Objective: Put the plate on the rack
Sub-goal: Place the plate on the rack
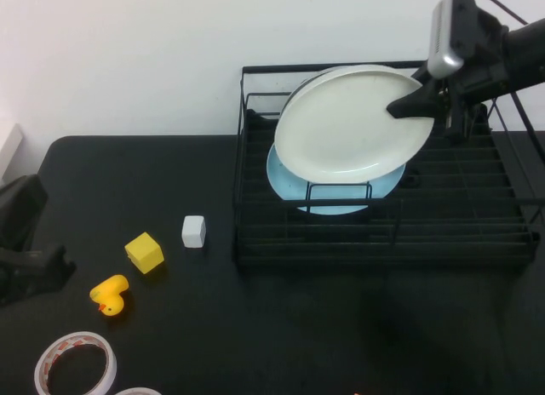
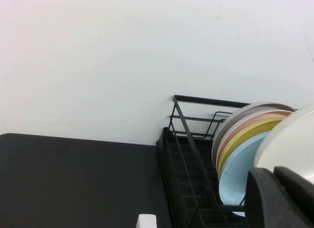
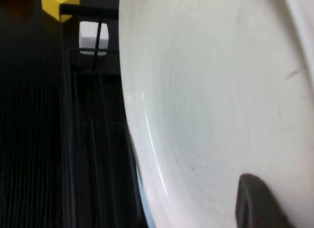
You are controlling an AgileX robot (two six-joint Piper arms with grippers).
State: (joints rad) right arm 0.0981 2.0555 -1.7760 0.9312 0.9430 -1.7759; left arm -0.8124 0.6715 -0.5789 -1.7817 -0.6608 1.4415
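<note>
A: Where is the plate (image 1: 353,123)?

B: Tilted over the far left part of the rack (image 1: 460,242). The right claw (image 1: 419,100) is clamped on its right edge, one finger (image 3: 255,203) lying dark across the face. Its lower edge overlaps the light blue plate (image 1: 332,191), which stands in the slots just behind, and other plates are stacked behind that one toward the wall.

A: How much room is there in the rack?

B: The right and near parts of the slotted base show bare wires. The left frame edge runs close beside the plates.

A: And the left claw (image 1: 30,271)?

B: High over the table's (image 1: 341,335) left edge, well apart from the rack; its fingers are shut. A white cube (image 1: 194,231), yellow cube (image 1: 144,252), toy duck (image 1: 110,294) and tape roll (image 1: 75,365) lie between it and the rack.
</note>
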